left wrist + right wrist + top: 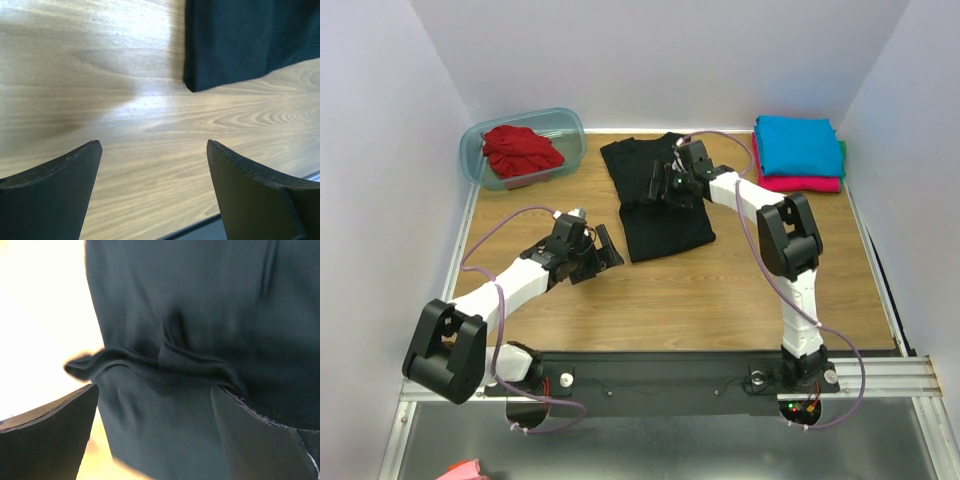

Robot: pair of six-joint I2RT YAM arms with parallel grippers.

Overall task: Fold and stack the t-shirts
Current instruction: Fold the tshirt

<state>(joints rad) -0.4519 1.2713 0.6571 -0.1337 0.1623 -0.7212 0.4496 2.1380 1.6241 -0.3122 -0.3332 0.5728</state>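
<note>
The black t-shirt [665, 228] lies part-folded toward the far edge of the table [740, 290], centre. Light and limp, it should sag, so pinch its raised fold or a hem corner. The right end effector [155, 390] hangs over that fold, fingers apart. The left end effector [154, 145], also apart, sits by its near-left corner.

Bright even light; glare on the table [150, 97]; blur across the black t-shirt [200, 300].
</note>
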